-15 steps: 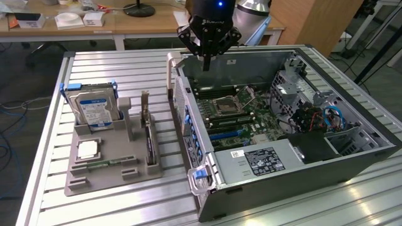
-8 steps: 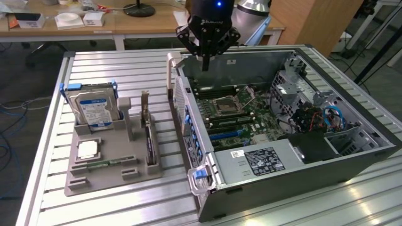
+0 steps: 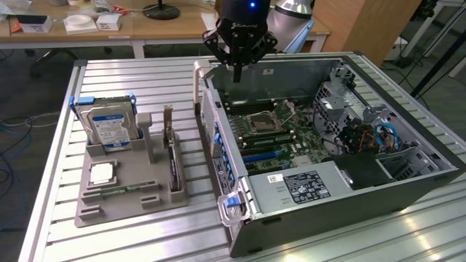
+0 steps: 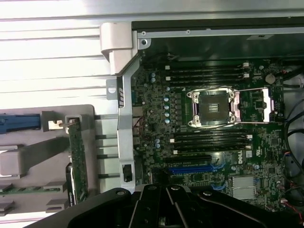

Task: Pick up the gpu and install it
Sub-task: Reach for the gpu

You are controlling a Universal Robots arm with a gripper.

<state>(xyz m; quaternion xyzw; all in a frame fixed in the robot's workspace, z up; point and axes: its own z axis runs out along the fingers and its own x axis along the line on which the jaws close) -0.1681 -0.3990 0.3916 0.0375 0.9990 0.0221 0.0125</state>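
The gpu (image 3: 172,158) is a thin dark card standing on edge in a slot of the grey holder (image 3: 131,204), at the exterior view's left of the open computer case (image 3: 328,180). Its green edge (image 4: 77,156) also appears in the wrist view. My gripper (image 3: 237,73) hangs above the far end of the case, over the motherboard (image 3: 269,131). It is shut with nothing between its fingers, and it is well apart from the gpu. The black gripper body (image 4: 166,209) shows in the wrist view over the board, near a blue slot (image 4: 190,168).
A silver hard drive (image 3: 109,123) with a blue-white label stands upright at the holder's far end. A square chip (image 3: 102,173) and a small green memory stick (image 3: 120,190) lie on the holder. The case sits on a slatted metal table (image 3: 138,82); a cluttered desk (image 3: 95,24) stands behind.
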